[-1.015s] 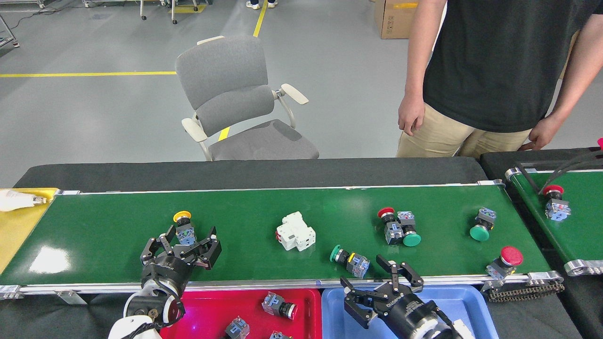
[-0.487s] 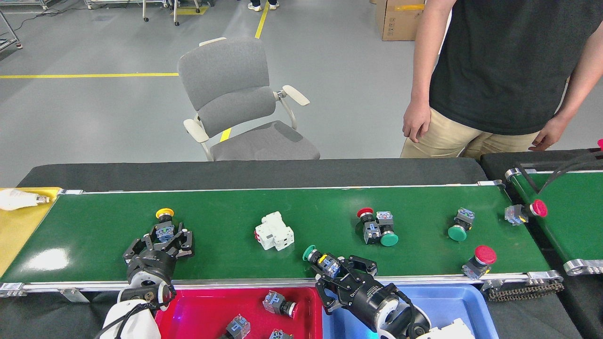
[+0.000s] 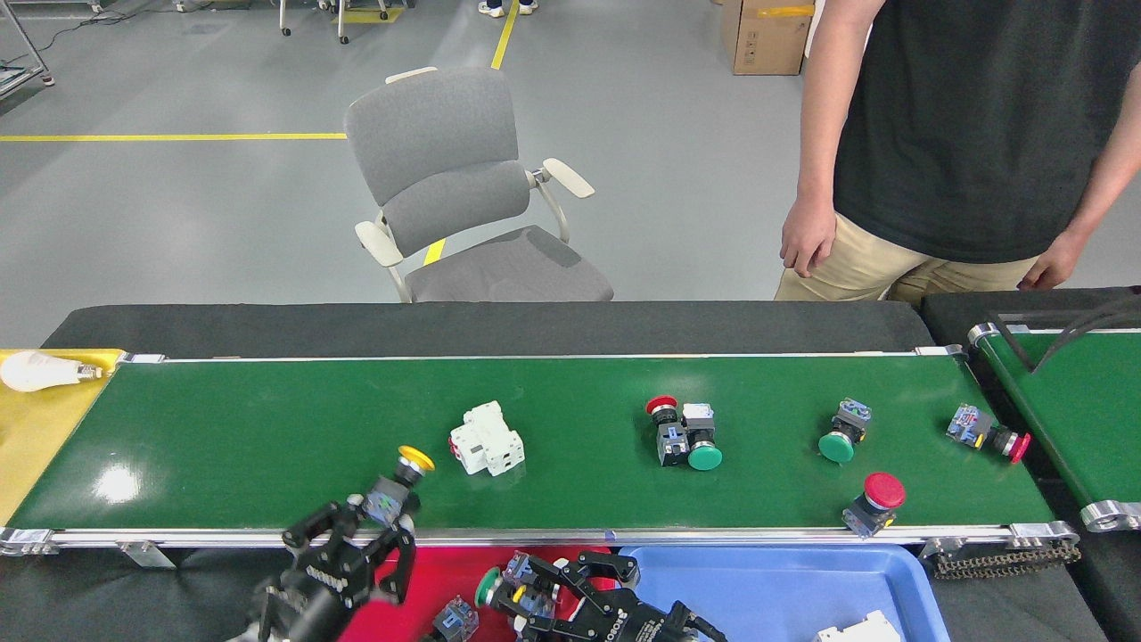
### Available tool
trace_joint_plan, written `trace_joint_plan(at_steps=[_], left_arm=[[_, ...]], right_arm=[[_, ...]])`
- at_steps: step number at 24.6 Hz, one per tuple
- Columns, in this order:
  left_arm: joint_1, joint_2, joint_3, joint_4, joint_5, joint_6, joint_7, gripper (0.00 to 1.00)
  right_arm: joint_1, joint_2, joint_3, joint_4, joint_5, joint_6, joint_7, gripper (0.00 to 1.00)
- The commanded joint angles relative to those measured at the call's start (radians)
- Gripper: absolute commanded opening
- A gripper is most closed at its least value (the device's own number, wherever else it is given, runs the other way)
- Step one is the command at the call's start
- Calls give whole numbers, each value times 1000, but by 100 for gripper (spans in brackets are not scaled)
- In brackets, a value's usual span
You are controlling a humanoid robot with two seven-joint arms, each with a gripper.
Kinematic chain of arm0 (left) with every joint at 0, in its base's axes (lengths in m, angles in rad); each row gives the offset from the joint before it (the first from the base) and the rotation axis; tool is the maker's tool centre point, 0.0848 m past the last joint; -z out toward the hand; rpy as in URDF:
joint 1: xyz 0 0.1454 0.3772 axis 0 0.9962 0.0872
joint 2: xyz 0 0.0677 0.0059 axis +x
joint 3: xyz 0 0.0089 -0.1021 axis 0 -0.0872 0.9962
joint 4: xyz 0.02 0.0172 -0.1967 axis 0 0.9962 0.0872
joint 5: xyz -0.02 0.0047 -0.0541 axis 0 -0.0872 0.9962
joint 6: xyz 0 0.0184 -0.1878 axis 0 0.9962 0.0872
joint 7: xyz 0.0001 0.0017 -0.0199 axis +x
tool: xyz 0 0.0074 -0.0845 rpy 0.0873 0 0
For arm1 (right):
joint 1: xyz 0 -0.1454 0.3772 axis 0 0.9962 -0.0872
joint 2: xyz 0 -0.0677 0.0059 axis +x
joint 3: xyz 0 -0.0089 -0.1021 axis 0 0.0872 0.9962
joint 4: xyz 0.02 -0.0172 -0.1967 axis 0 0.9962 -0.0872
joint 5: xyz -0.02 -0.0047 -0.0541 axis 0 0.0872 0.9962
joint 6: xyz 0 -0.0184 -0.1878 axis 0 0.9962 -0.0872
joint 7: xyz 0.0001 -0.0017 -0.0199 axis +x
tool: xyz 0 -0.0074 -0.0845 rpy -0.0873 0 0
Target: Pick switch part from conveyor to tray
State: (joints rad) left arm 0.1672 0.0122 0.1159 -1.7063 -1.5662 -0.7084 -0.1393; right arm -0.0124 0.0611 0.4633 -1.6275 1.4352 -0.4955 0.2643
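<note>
Switch parts, a yellow-capped pushbutton (image 3: 392,490) and a green-capped one (image 3: 504,584), are in our grippers: our left gripper clamps the yellow-capped one still above the glossy green conveyor (image 3: 267,428), and our right gripper (image 3: 544,580) clamps the green-capped one above the red plastic tray (image 3: 428,580), ready for release.

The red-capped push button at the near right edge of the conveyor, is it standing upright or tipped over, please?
Standing upright. The red-capped push button stands upright on the conveyor, cap on top, grey body beneath it.

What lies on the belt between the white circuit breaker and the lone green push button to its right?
In the head view, between the white circuit breaker and the green push button, a red-capped switch and a green-capped switch lie side by side on the conveyor.
</note>
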Motion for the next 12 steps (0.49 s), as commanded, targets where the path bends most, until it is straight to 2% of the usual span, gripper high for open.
trace_joint_plan(at_steps=[1, 3, 5, 7, 9, 10, 12], left_arm=[[12, -15, 1, -23, 3, -51, 6, 100], [26, -32, 8, -29, 3, -45, 6, 100], [35, -40, 45, -29, 3, 24, 6, 100], [44, -43, 80, -35, 3, 175, 6, 100], [48, -55, 111, -35, 5, 421, 13, 100], [49, -55, 127, -33, 5, 509, 15, 100], [57, -54, 156, -30, 5, 538, 15, 100]], right_arm=[[3, -1, -8, -37, -7, 0, -5, 100], [28, -4, -92, -86, -15, 8, -11, 100], [129, 17, -250, -141, -16, 55, -50, 100], [198, 59, -377, -143, -29, 83, -185, 100], [279, 62, -520, -141, -30, 153, -367, 99], [330, 59, -555, -141, -32, 233, -416, 99], [370, 55, -554, -143, -47, 399, -435, 99]])
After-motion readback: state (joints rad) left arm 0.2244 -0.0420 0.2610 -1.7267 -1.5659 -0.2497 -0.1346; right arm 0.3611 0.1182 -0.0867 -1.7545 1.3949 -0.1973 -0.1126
